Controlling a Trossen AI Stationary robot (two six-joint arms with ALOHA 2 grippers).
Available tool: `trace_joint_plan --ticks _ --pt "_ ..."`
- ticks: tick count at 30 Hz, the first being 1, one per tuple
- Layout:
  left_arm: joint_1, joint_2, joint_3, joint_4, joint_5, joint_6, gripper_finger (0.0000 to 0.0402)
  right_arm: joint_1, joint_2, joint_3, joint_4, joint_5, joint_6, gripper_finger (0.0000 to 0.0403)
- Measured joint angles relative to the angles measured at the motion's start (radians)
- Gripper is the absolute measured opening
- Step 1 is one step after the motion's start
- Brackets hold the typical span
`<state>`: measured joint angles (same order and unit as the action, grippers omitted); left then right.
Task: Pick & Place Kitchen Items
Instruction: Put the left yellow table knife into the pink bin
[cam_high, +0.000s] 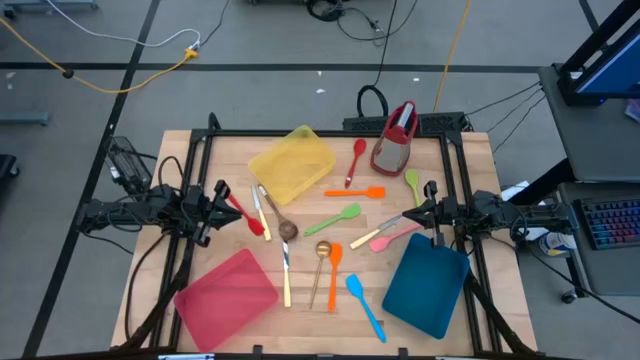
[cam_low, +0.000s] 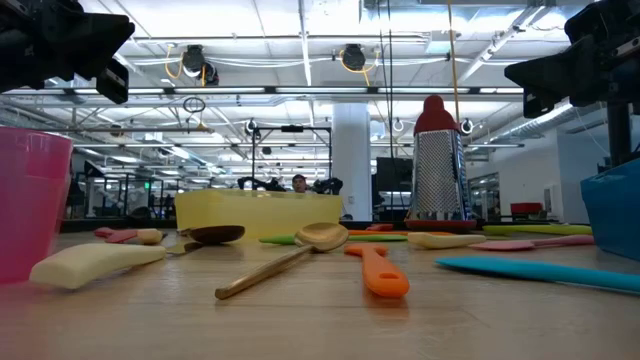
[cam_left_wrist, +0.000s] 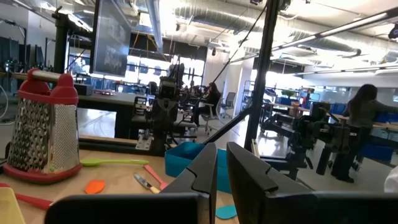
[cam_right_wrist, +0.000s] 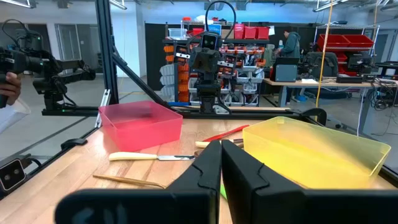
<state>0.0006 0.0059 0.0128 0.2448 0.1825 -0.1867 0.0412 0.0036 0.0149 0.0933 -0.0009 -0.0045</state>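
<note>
Pink-red tray (cam_low: 30, 200) cut off, left hand (cam_low: 75, 45) partly cropped

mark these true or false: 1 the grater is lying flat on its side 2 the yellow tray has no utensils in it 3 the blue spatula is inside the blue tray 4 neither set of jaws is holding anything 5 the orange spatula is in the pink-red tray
1. False. The grater stands upright near the table's far edge.
2. True. The yellow tray shows no utensils inside.
3. False. The blue spatula lies on the bare wood beside the blue tray.
4. True. The left gripper and right gripper both have their jaws closed on nothing.
5. False. The orange spatula lies on the table, apart from the pink-red tray.
</note>
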Motion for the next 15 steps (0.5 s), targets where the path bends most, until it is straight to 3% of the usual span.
trace_joint_plan --ticks 8,15 --pt "0.0 0.0 0.0 0.0 -0.01 0.047 0.0042 0.0 0.0 0.0 0.0 0.0 0.0 0.0009" --pt "0.0 0.0 0.0 0.0 -0.286 0.174 0.0042 0.0 0.0 0.0 0.0 0.0 0.0 0.0009"
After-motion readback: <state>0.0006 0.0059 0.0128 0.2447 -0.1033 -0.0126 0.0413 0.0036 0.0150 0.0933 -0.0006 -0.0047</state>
